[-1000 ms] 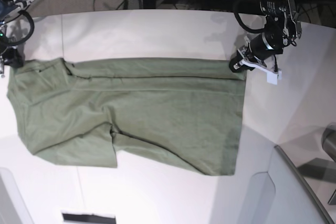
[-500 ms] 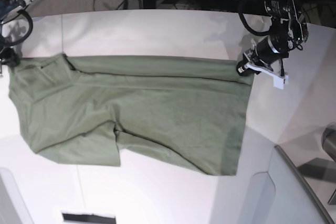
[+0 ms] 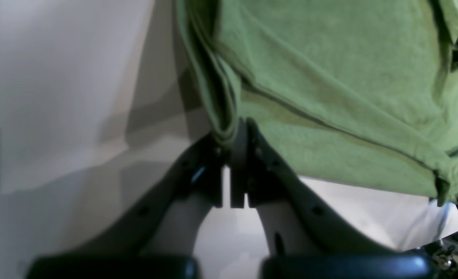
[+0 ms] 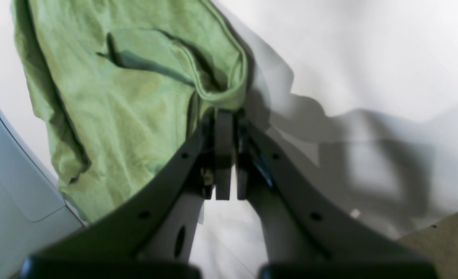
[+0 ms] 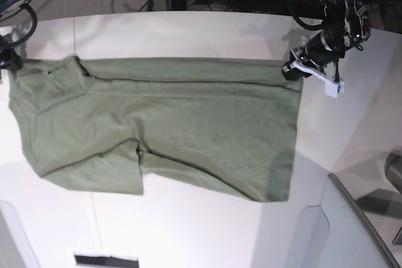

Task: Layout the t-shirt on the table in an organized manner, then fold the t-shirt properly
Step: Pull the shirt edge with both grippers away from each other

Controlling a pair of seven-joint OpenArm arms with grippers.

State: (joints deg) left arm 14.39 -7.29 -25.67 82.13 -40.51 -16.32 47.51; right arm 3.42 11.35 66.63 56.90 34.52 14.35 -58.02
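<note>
Pulled farther back, t-shirt (image 5: pixel 157 130) shows no lettering.

One t-shirt (image 5: pixel 157 130) lies on one white tabletop (image 5: pixel 188 36). Two pincers are in view: the left pincer (image 5: pixel 290 70) at the shirt's two o'clock corner and the right pincer (image 5: pixel 11 62) at its ten o'clock corner. One grey angled panel (image 5: pixel 352 230) sits at five o'clock.
</note>
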